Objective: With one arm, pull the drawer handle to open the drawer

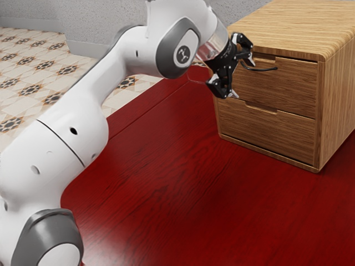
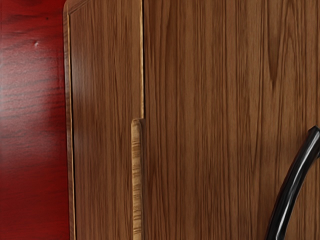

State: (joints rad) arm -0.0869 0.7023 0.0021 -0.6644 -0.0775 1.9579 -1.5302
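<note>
Exterior view, its left to its right.

- White arm [image 1: 83, 127] comes in from the lower left and rises over the red table [image 1: 183, 194]. Patterned tile floor [image 1: 33, 66] lies behind it.
- Pincer [image 1: 237, 67]: black, turned side-on, facing the cabinet front. Fingers [image 1: 244, 43] stand wide apart, one above the other, gripping nothing. The lower finger is close to the seam between the two drawers.
- Drawer handle [image 1: 263, 68]: thin black bar on the upper drawer [image 1: 283, 83]. Its near end is level with the gap between the fingers, and the rest runs away from the pincer toward the view's right. I cannot tell whether a finger touches it.
- Whether the upper drawer has come out at all I cannot tell.
- Lower drawer [image 1: 266, 127] is below and beyond the pincer.
- Wooden cabinet [image 1: 294, 25] stands on the table. Its top is above the pincer's height.

Wrist view.

- Red table [image 2: 30, 125] shows at one edge.
- Wood drawer fronts lie close ahead of the hand.
- A curved stretch of the black handle [image 2: 295, 185] is off to one side of the hand, not centred before it.
</note>
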